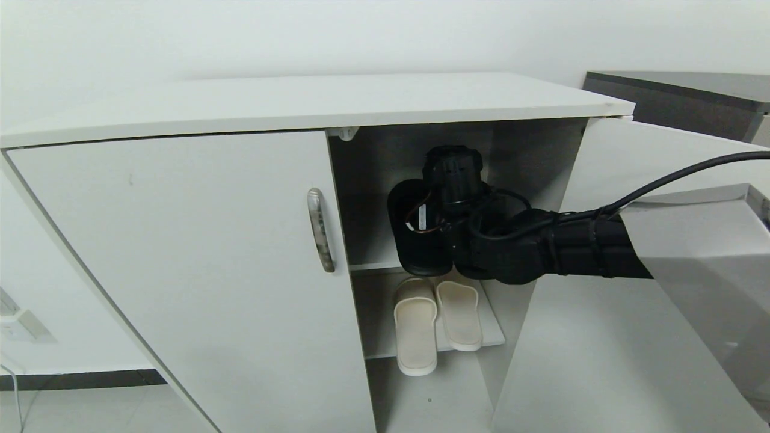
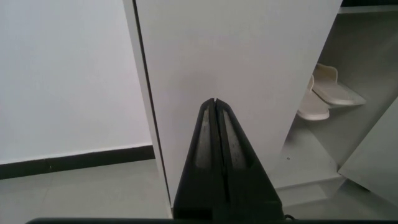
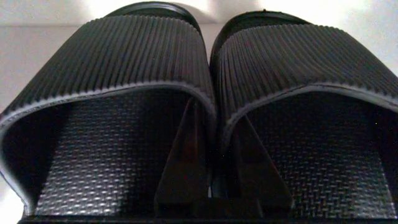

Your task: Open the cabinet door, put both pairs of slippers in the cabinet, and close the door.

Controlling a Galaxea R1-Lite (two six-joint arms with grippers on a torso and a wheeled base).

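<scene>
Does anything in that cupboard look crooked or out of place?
One cream foam slipper on the lower white shelf pokes out past the front edge, while its mate sits fully on it. It might hinder the open door closing.

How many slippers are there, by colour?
White slippers: 2, on a shelf
Black slippers: 2, clamped in the right gripper
Total: 4
</scene>
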